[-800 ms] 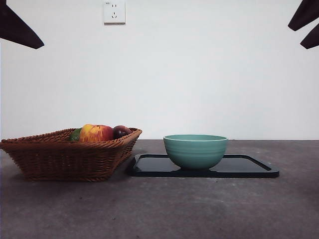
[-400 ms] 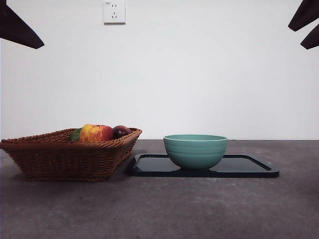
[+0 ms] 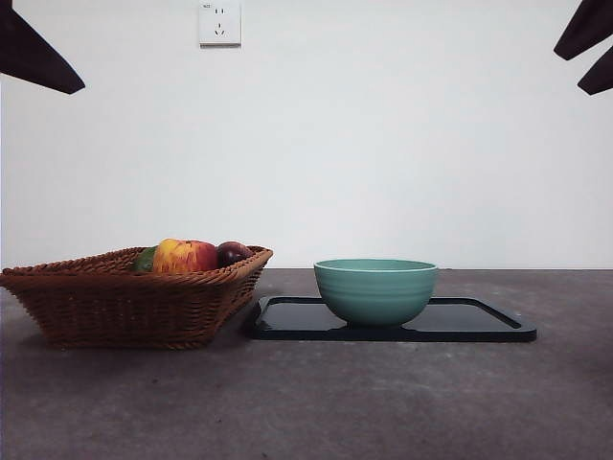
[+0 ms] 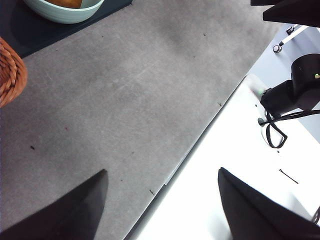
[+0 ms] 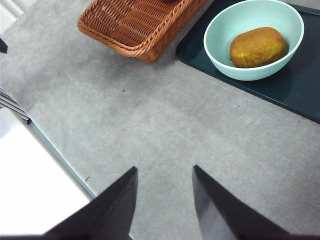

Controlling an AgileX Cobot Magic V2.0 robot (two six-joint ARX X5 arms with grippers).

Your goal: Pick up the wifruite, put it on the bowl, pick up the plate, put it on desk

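Wifruite, oval and dull orange-brown, is lying in the teal-green ceramic bowl at upper right; I'm seeing my right gripper and left gripper both spread apart, well away.

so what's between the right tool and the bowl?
Only bare desk, seen in the right wrist view. The right tool hangs open, and the bowl on its dark tray already holds the wifruite.
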